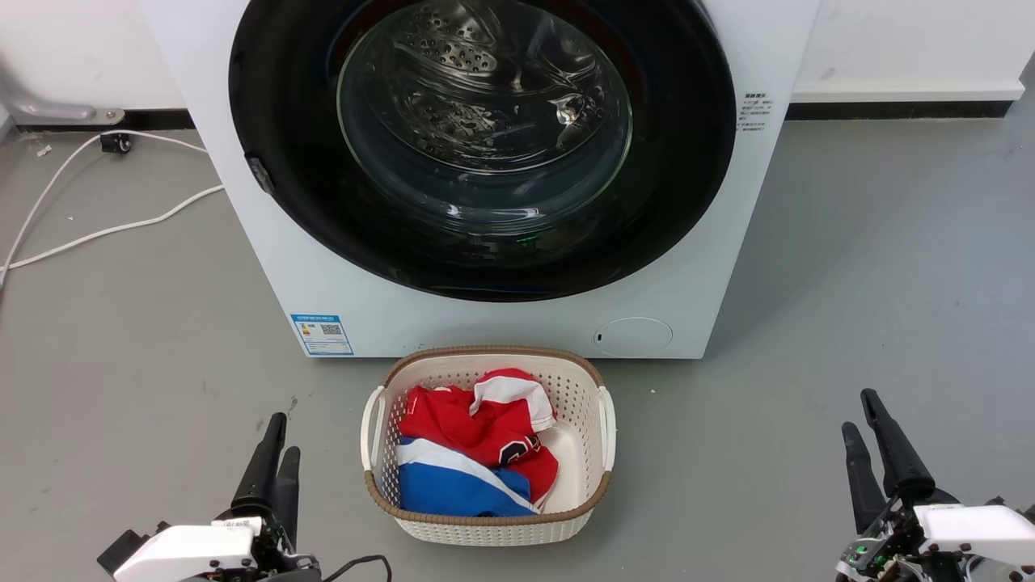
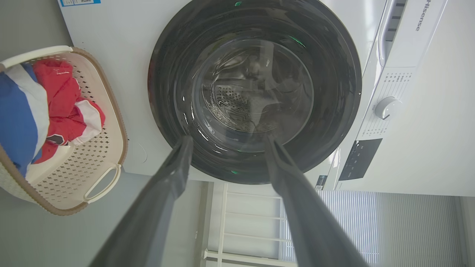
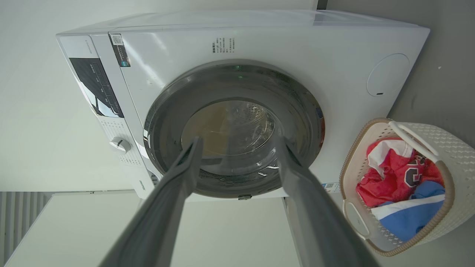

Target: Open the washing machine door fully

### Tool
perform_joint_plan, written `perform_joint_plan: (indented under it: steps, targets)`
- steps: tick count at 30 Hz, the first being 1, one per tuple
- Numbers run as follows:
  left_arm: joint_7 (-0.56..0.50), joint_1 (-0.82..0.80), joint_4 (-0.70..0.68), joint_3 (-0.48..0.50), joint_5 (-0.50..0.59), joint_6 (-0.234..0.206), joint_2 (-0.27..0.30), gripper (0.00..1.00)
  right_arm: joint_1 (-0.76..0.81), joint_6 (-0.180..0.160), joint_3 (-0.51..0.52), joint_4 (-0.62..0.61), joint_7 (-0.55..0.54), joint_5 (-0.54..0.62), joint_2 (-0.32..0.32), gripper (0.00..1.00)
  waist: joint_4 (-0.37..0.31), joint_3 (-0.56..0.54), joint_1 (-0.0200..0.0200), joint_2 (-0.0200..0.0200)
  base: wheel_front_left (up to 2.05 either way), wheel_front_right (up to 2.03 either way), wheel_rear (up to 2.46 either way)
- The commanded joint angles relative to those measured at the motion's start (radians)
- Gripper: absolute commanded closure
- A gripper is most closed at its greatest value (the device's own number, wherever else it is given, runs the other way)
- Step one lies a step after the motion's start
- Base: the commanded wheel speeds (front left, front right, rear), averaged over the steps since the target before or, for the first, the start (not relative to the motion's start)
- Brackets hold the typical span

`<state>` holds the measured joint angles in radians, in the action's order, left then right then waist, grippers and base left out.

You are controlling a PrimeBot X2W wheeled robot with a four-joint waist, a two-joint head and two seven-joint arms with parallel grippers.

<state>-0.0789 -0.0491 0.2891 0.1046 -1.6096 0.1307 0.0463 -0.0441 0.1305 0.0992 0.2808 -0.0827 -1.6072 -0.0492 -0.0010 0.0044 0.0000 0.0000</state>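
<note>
Sitting shut against the front of the washer (image 1: 687, 307), the door (image 1: 485, 267) is filling the 12 o'clock part of the head view. Its glossy black ring is lying flush with the white panel, and its clear glass bowl is showing the perforated steel drum behind it. A small metal piece is sitting on the ring's edge at about 9 o'clock. Below the door, a blue label (image 1: 322, 334) is sitting at 7 o'clock on the panel and a round filter cap (image 1: 633, 335) at 5 o'clock. A basket (image 1: 493, 353) is standing on the grey floor (image 1: 849, 283) just in front of the washer, holding crumpled red, white and blue clothes (image 1: 477, 428). The left gripper (image 1: 285, 436) is hanging at 7 o'clock in the head view, released and holding nothing; its wrist view is showing its fingers (image 2: 178, 167) spread apart and pointing at the door, well short of it. The right gripper (image 1: 857, 412) is hanging at 5 o'clock, likewise spread and empty, also aiming at the glass. A white cable (image 1: 121, 226) is trailing across the floor at 9 o'clock.
</note>
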Motion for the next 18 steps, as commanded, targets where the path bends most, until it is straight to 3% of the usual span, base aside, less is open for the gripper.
perform_joint_plan:
  steps: [1,10,18]
  targets:
    - [0.01,-0.009,-0.021,0.003,0.011,0.0,0.002,0.0,-0.012,0.0,-0.004,-0.025,0.01,0.01,-0.002,0.0,0.0,0.0,0.0,0.0,0.0,0.0,0.0]
    - [0.052,-0.001,-0.011,0.009,0.066,0.0,0.002,0.0,-0.006,0.0,-0.003,-0.032,0.053,0.067,-0.002,0.0,-0.002,0.003,0.0,0.0,0.0,0.0,0.0]
    - [0.085,0.002,-0.028,0.02,0.161,0.0,0.003,0.0,-0.014,0.0,0.03,-0.044,0.087,0.198,-0.002,0.0,-0.002,0.006,0.0,0.0,0.0,0.0,0.0]
